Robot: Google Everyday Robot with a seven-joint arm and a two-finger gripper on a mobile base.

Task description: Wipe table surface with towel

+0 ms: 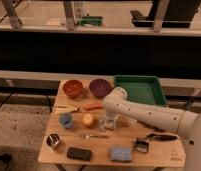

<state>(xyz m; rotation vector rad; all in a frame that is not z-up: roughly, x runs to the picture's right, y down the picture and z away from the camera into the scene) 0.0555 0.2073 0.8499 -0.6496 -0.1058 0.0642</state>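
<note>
A folded blue towel (pixel 121 153) lies on the wooden table (pixel 159 150) near its front edge, right of centre. My gripper (pixel 109 123) points down at the middle of the table, next to a yellow-orange fruit (pixel 88 119). It is well behind the towel and apart from it. My white arm (pixel 149 116) reaches in from the right, with its elbow above the table's centre. The gripper's tip is hard to tell apart from a pale object under it.
At the back stand an orange bowl (pixel 73 88), a purple bowl (pixel 100 87) and a green tray (pixel 139 89). A blue cup (pixel 66 120), a red chili (pixel 94 106), a metal cup (pixel 55 142), a black case (pixel 79 153), a utensil (pixel 95 135) and a black brush (pixel 161 136) lie around.
</note>
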